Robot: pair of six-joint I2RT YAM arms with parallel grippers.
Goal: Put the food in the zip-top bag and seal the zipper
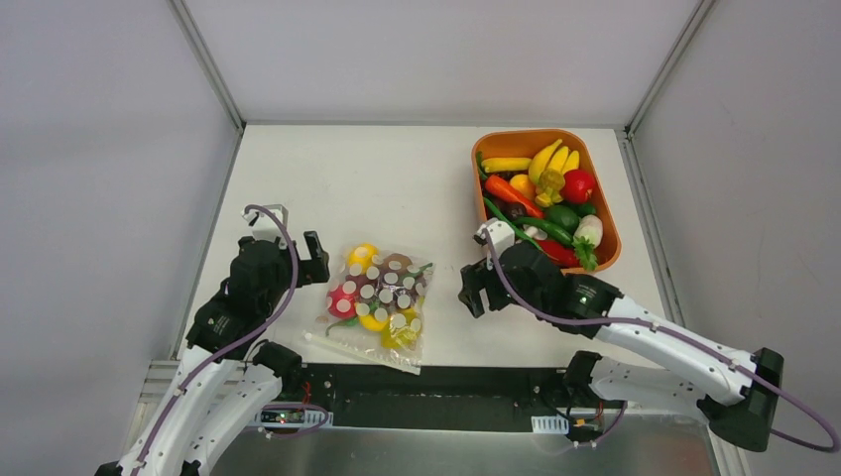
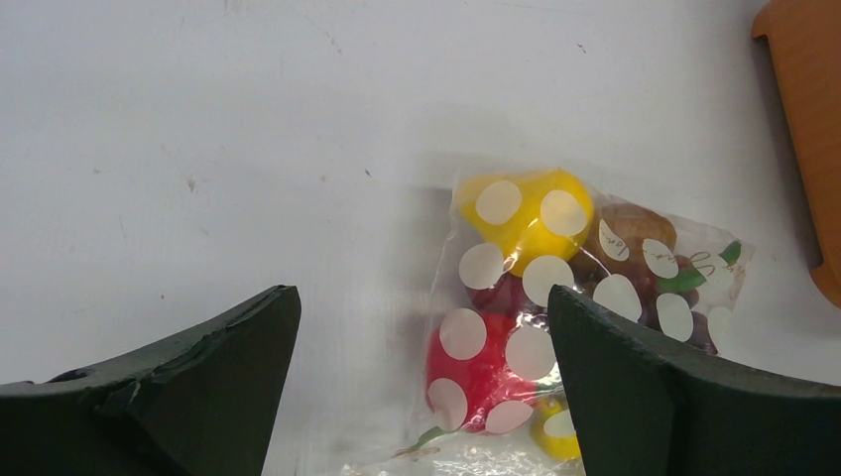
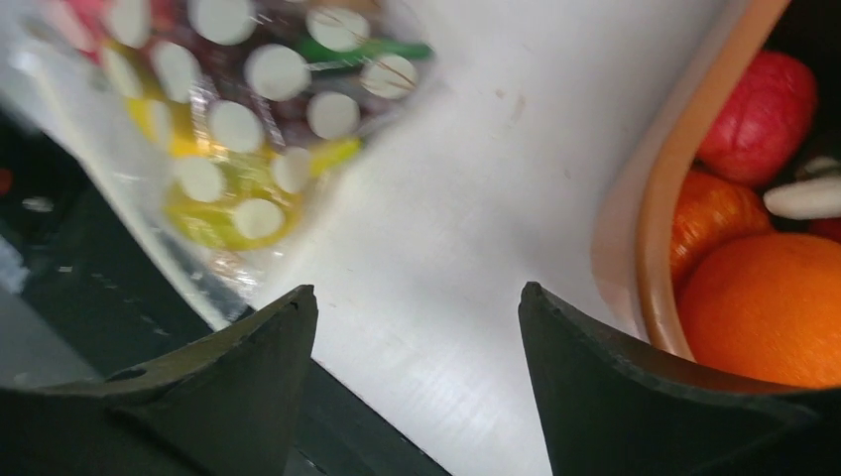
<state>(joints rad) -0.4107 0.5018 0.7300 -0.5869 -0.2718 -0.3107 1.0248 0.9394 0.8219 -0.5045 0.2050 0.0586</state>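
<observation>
Left gripper (image 2: 421, 297) and right gripper (image 3: 417, 293) hang released and empty, flanking your bag (image 1: 378, 297); nudge it and a half-closed zipper (image 1: 359, 349) may spill food (image 1: 363, 255) off the table (image 1: 397, 178).

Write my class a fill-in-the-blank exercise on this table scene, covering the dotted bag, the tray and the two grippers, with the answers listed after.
1. The zip-top bag is printed with white ____.
2. The tray at the far right of the table is ____ in colour.
3. The left gripper and the right gripper both stand ____, holding nothing.

Missing words: dots; orange; open.
</observation>
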